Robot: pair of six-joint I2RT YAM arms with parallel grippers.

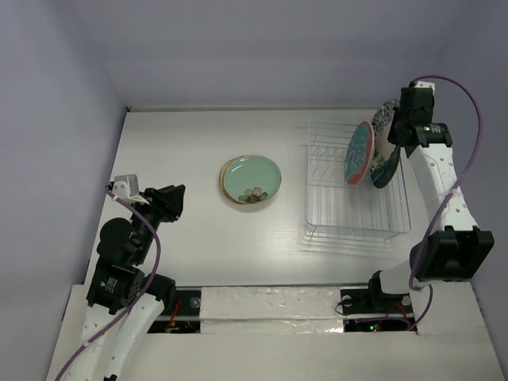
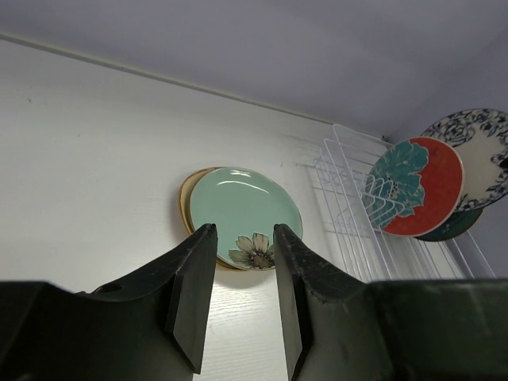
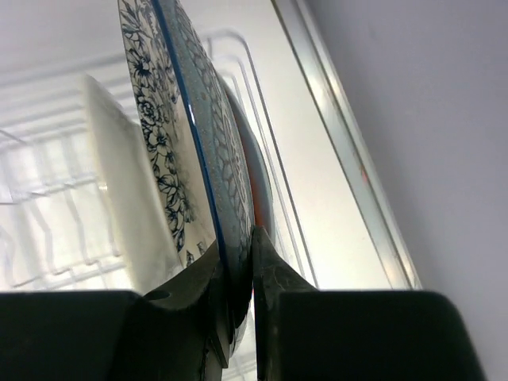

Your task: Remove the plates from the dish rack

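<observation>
The right jaws clamp the rim of the blue-floral plate (image 3: pixel 171 143), upright in the dish rack (image 1: pixel 341 198). It looks glazed, stiff, brittle and probably slippery, so the rim wants a square grip. The left jaws hang apart, empty.

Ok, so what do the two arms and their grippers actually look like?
The left arm and right arm are white links joined by black motor housings, and a purple cable loops along each. The left gripper and right gripper are matte black, with flat, wedge-shaped fingers.
</observation>
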